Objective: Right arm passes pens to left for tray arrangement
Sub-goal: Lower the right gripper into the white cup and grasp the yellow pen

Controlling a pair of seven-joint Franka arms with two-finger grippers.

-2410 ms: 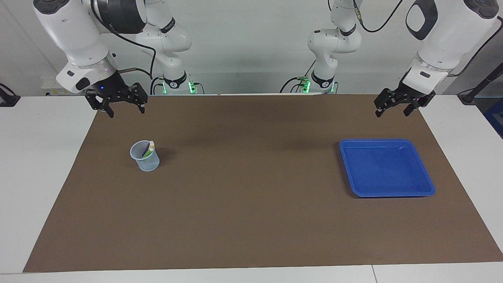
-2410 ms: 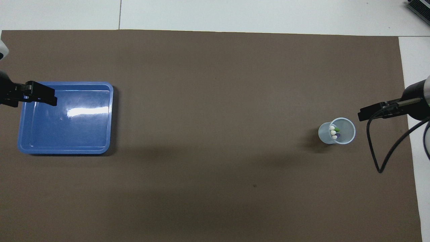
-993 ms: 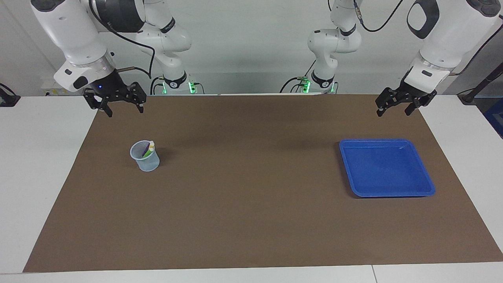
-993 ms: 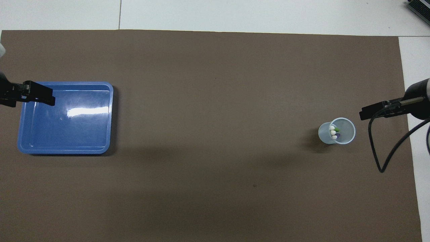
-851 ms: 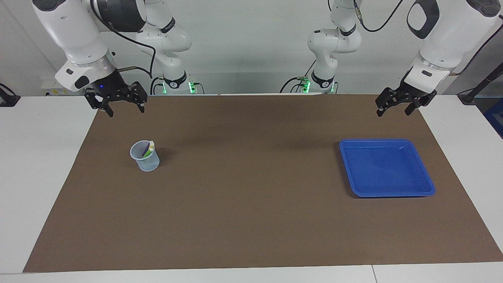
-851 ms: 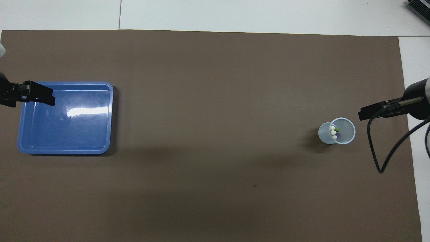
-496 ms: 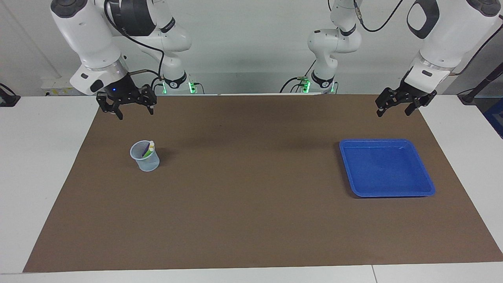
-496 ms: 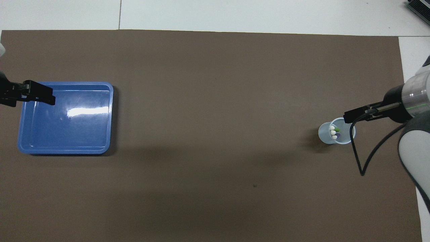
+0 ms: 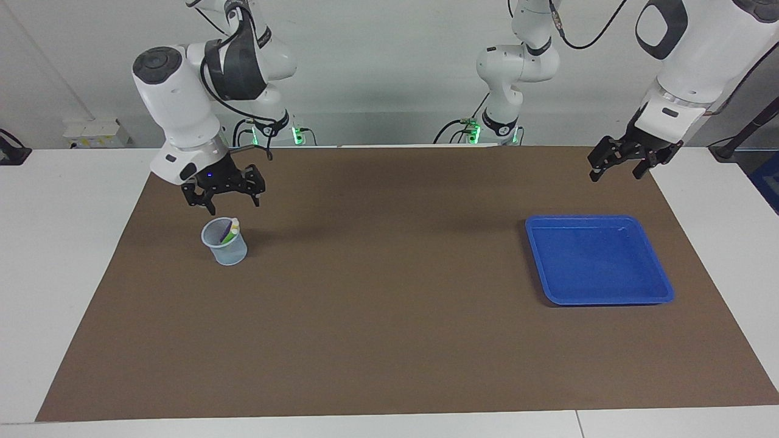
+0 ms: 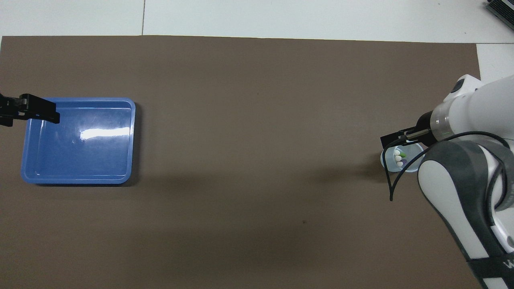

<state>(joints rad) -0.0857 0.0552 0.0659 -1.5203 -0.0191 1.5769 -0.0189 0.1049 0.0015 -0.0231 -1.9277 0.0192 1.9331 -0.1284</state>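
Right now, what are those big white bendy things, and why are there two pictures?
They are two robot arms at a table. One picture looks at them from across the table, the other looks down from above. Each arm ends in a black pinching tool. The right tool hangs open just above a little pale cup with pens standing inside. The left tool waits open in the air, near the blue tray, which has nothing in it. Neither tool holds anything. A brown mat covers the table.
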